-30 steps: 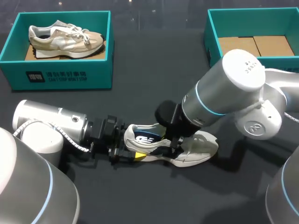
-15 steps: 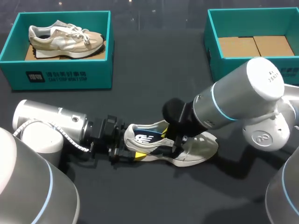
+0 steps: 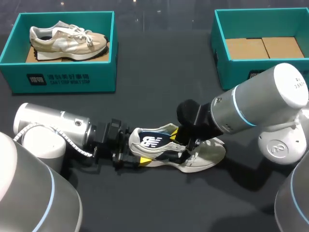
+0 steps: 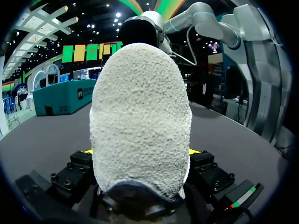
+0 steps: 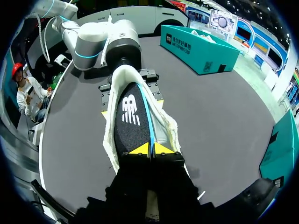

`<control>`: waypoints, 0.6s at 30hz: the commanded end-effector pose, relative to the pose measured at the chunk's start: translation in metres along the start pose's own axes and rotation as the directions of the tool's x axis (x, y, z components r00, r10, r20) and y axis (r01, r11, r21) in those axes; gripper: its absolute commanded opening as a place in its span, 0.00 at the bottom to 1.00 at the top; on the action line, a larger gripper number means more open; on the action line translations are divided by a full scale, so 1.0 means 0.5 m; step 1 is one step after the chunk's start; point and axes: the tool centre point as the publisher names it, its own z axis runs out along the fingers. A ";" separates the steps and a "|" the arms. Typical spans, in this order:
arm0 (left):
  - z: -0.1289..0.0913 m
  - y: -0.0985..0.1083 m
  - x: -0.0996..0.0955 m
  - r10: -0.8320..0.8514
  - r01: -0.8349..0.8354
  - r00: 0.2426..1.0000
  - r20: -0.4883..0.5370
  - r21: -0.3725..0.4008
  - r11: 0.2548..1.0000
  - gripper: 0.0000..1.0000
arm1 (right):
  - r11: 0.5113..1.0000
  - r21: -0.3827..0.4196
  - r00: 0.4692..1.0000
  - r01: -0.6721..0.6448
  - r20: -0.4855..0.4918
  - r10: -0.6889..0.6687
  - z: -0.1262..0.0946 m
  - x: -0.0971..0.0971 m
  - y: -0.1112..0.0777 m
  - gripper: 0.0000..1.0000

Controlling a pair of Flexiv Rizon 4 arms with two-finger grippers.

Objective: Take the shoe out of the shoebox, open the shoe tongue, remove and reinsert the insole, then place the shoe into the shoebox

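A cream shoe stands upright on the dark table, heel toward my left arm. My left gripper is shut on the heel; in the left wrist view the fuzzy heel fills the space between the fingers. A navy insole with a white logo sits in the shoe's opening. My right gripper is shut on the insole's front end. The right wrist view shows the yellow tips pinched together on the insole, with the shoe's collar around it.
A teal shoebox at the back left holds a tan shoe. Another teal shoebox at the back right shows only a cardboard floor. My right arm's big elbow hangs over the table's right side.
My right arm has swung to the right and its gripper has drawn back a little toward the toe with the insole's end. The left gripper and the shoe stayed put.
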 end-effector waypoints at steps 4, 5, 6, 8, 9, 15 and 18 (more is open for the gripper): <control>0.002 0.005 0.001 0.001 -0.001 1.000 0.002 -0.002 1.000 0.00 | 0.993 -0.112 0.998 0.033 -0.053 -0.039 -0.022 -0.013 -0.015 0.00; 0.002 0.005 0.001 0.001 -0.001 1.000 0.002 -0.002 1.000 0.00 | 0.991 -0.128 0.997 0.042 -0.061 -0.050 -0.023 -0.013 -0.014 0.00; 0.002 0.005 0.001 0.001 -0.001 1.000 0.002 -0.002 1.000 0.00 | 0.990 -0.133 0.997 0.045 -0.062 -0.053 -0.025 -0.013 -0.013 0.00; 0.002 0.005 0.001 0.001 -0.001 1.000 0.002 -0.002 1.000 0.00 | 0.986 -0.158 0.995 0.052 -0.076 -0.065 -0.026 -0.013 -0.012 0.00; 0.002 0.005 0.001 0.001 -0.001 1.000 0.002 -0.002 1.000 0.00 | 0.985 -0.167 0.994 0.054 -0.082 -0.068 -0.027 -0.013 -0.013 0.00; 0.002 0.005 0.001 0.001 -0.001 1.000 0.002 -0.002 1.000 0.00 | 0.977 -0.210 0.992 0.042 -0.110 -0.066 -0.027 -0.017 -0.024 0.00; 0.002 0.005 0.001 0.001 -0.001 1.000 0.002 -0.002 1.000 0.00 | 0.974 -0.222 0.991 0.040 -0.114 -0.067 -0.029 -0.018 -0.028 0.00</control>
